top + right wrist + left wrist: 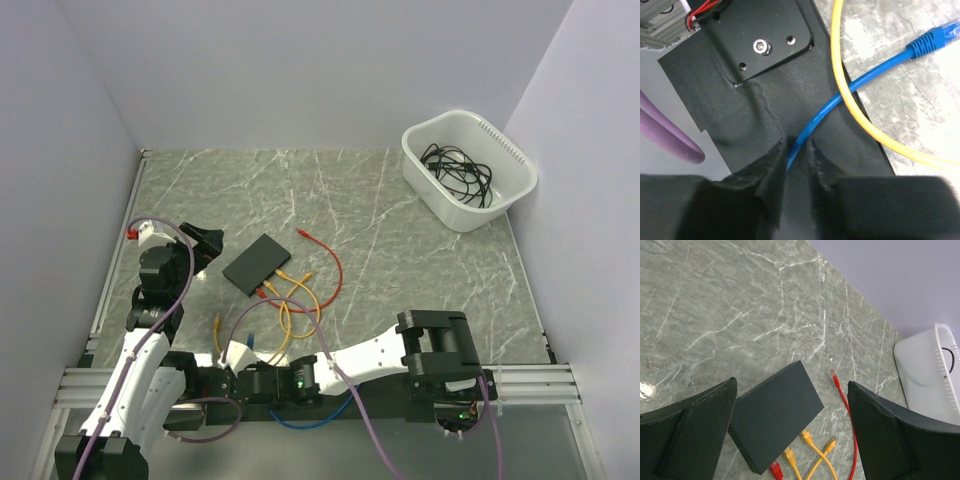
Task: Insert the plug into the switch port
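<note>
right hand narrowed round blue cable, can't tell if clamped; blue plug out ahead of it. switch farther up tabletop, lying diagonal, port edge facing back toward me. left hand wide open, empty, just beside switch, way nearer than right

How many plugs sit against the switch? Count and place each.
3, in a row along the switch: red plug lowest in the left wrist view, middle yellow plug, upper yellow plug. More may be cropped.
</note>
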Robot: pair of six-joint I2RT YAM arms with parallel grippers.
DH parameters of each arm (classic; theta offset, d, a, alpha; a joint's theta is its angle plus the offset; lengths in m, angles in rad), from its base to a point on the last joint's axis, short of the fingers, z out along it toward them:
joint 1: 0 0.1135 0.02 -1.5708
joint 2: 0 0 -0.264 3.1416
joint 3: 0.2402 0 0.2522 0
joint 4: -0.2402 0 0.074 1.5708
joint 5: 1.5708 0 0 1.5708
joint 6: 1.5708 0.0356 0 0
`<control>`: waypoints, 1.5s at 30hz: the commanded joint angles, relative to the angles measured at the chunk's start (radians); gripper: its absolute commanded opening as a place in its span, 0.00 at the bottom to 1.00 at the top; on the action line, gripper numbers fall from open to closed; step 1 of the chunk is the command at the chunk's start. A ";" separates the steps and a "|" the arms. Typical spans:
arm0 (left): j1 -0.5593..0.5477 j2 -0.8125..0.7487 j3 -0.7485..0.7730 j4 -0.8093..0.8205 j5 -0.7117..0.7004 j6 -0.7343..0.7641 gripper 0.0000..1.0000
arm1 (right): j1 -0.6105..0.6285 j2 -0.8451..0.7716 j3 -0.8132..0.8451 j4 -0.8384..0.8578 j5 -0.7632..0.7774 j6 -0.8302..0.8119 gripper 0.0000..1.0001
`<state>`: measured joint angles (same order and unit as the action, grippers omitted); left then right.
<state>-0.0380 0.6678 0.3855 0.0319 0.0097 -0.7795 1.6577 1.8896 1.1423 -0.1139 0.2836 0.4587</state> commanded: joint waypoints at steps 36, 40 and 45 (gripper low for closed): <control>0.004 -0.068 0.004 -0.026 -0.040 0.016 0.96 | -0.064 -0.209 -0.092 0.022 -0.173 -0.094 0.52; 0.004 -0.091 -0.007 -0.023 -0.047 0.017 0.95 | -0.104 -0.149 -0.032 -0.009 -0.144 -0.072 0.52; 0.003 -0.068 -0.002 -0.021 -0.042 0.019 0.95 | -0.115 -0.087 0.023 -0.026 -0.173 -0.081 0.53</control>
<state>-0.0380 0.5922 0.3851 -0.0051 -0.0235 -0.7792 1.5414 1.7760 1.1088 -0.1272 0.1059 0.3733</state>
